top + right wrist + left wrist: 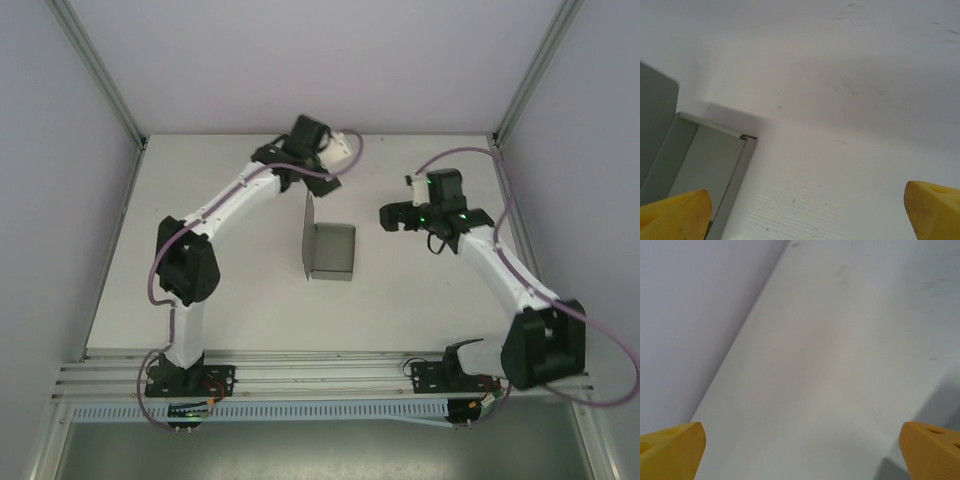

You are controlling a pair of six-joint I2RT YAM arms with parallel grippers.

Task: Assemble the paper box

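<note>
Left tool (338, 150) and right tool (390, 215): both gaping wide, gripping nothing, yellow fingertips (675, 215) being cropped by the wrist views' lower edges. Sitting on the surface (250, 300) near the right tool: paper box (330, 252), left flap standing upright, being cut off at the right wrist view's left edge.

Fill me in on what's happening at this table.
Two robot arms are putting together a grey paper box, which sits in the middle of the table with no gripper on it. It looks partly formed: a shallow open tray with one tall flap standing upright on its left side. The left gripper is open, over bare table beyond the box. The right gripper is open too, just right of the box and apart from it.
</note>
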